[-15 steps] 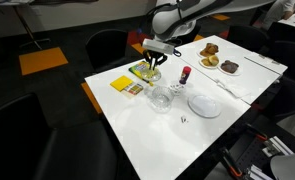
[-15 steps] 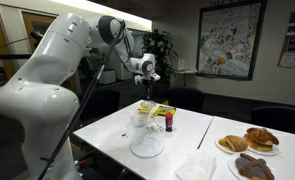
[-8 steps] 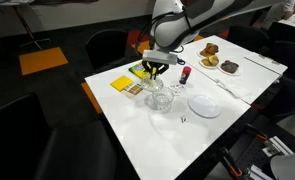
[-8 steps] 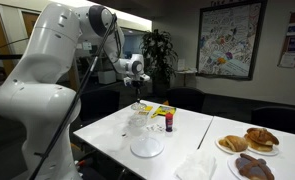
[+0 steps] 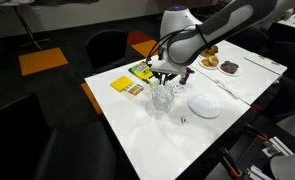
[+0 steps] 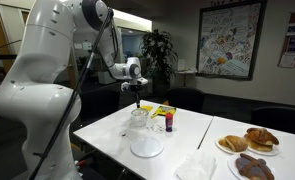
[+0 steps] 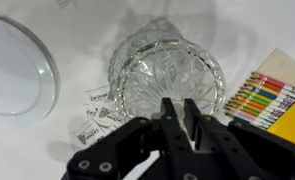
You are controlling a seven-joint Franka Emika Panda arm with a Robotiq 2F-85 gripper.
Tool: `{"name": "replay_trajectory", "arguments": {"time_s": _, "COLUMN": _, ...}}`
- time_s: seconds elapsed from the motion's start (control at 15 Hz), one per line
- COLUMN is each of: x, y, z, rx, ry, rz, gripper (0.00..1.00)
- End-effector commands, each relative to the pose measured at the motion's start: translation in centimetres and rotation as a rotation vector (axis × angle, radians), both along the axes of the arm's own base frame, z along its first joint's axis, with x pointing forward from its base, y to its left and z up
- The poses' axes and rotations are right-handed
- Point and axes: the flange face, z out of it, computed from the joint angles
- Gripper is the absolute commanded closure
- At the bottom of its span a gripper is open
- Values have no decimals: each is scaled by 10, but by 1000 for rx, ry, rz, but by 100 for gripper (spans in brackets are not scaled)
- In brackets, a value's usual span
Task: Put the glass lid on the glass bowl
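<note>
Nearest the wrist camera, the fingers stand drawn close together, with only a narrow slot between them. A pale sliver shows in that slot. It is part of the glass lid, which they pinch.

Directly beneath them hangs the glass lid, cut with a star pattern, with the glass bowl below it, mouth up and upright on the bench. The fingertips overlap the lid's near rim in the wrist view. In an exterior view the fingers hang just above the bowl. They do not touch it.

Some paper scraps lie just beside the bowl. Farther out, a white plate lies apart from the bowl, toward the middle of the bench. On the opposite side, a crayon box lies along the bench edge near the corner with the yellow pad.

I judge the step in hand to be the final approach over the bowl, with the placing itself not yet done.

With the lid already flat, the next move calls for centring it over the mouth. It should then be lowered gently before the fingers spread, since glass on glass slips and chips easily.
</note>
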Motion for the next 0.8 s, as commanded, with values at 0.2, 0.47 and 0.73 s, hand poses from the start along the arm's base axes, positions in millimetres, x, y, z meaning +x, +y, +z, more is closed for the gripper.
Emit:
{"name": "replay_trajectory", "arguments": {"time_s": 0.2, "x": -24, "y": -11, "z": -5, "rx": 41, "ry": -112, "rz": 1, "gripper": 96}}
{"name": "replay_trajectory", "arguments": {"time_s": 0.47, "x": -26, "y": -20, "z": -16, "rx": 68, "ry": -120, "rz": -33, "gripper": 96}}
{"name": "replay_trajectory", "arguments": {"time_s": 0.73, "x": -28, "y": -30, "z": -23, "rx": 96, "ry": -65, "rz": -75, "gripper": 96}}
